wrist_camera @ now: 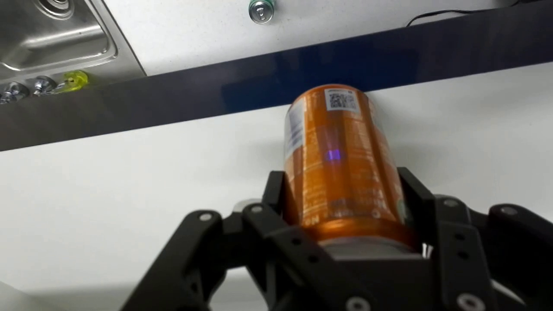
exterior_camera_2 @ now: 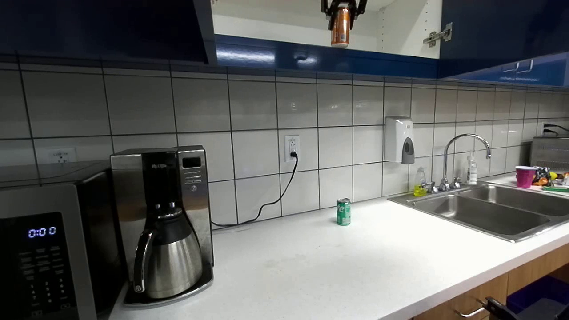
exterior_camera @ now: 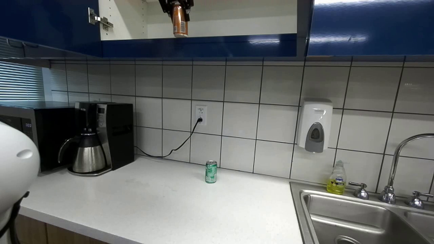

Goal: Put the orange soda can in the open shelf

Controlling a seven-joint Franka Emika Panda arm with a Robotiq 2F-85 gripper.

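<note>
The orange soda can [exterior_camera: 180, 22] is upright, held by its upper part in my gripper [exterior_camera: 179, 7]. Both also show in an exterior view, the can [exterior_camera_2: 341, 27] and the gripper [exterior_camera_2: 343, 8]. In the wrist view, my gripper [wrist_camera: 340, 177] has a black finger against each side of the can [wrist_camera: 339, 142]. The can is at the front of the open shelf [exterior_camera: 237, 20], its bottom close to the blue front edge. The shelf's pale floor [wrist_camera: 129, 194] shows around it. I cannot tell whether the can touches the shelf. Its top is partly hidden by the gripper.
A blue rail [exterior_camera: 203, 47] runs along the shelf's front. An open blue door [exterior_camera: 51, 27] hangs at one side. Below, the counter [exterior_camera: 162, 203] holds a green can [exterior_camera: 211, 171] and a coffee maker [exterior_camera_2: 164, 222]. A sink [exterior_camera: 346, 210] and soap dispenser [exterior_camera: 315, 125] are also there.
</note>
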